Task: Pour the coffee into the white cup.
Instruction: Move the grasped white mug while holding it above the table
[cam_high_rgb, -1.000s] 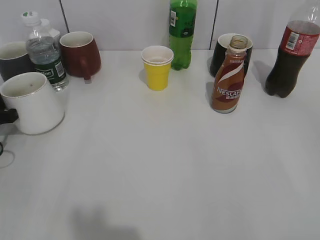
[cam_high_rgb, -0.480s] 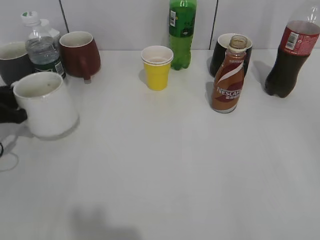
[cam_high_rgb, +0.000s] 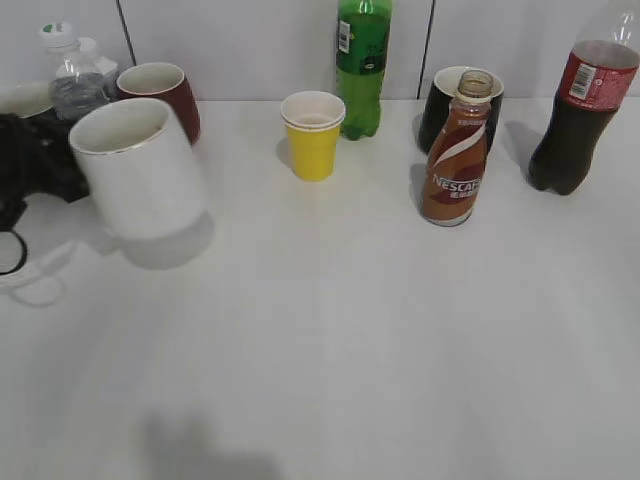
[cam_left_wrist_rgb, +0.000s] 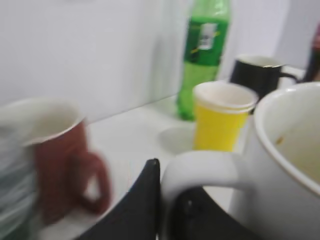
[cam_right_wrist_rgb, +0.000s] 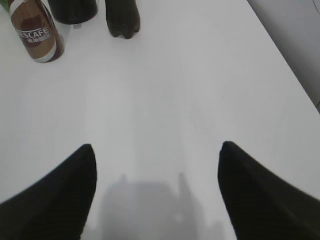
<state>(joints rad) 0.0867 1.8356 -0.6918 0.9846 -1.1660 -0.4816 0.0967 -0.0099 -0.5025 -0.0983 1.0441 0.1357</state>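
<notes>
The large white cup (cam_high_rgb: 137, 167) hangs lifted above the table at the left, tilted. My left gripper (cam_high_rgb: 45, 160) is shut on its handle. In the left wrist view the black fingers (cam_left_wrist_rgb: 167, 200) clamp the white handle, with the cup's body (cam_left_wrist_rgb: 287, 160) at the right. The curvy Nescafe bottle (cam_high_rgb: 456, 150) of coffee stands uncapped at the right rear; it also shows in the right wrist view (cam_right_wrist_rgb: 36, 31). My right gripper (cam_right_wrist_rgb: 156, 165) is open and empty over bare table, well short of the bottle, and is out of the exterior view.
Along the back stand a clear water bottle (cam_high_rgb: 72, 75), a dark red mug (cam_high_rgb: 160, 92), a yellow paper cup (cam_high_rgb: 313, 135), a green bottle (cam_high_rgb: 361, 65), a black mug (cam_high_rgb: 445, 100) and a red-labelled cola bottle (cam_high_rgb: 577, 105). A grey mug (cam_high_rgb: 22, 98) sits at far left.
My left gripper has lifted the white cup off the table and carried it right and upward, tilting it. The bottles and other cups have not moved.
</notes>
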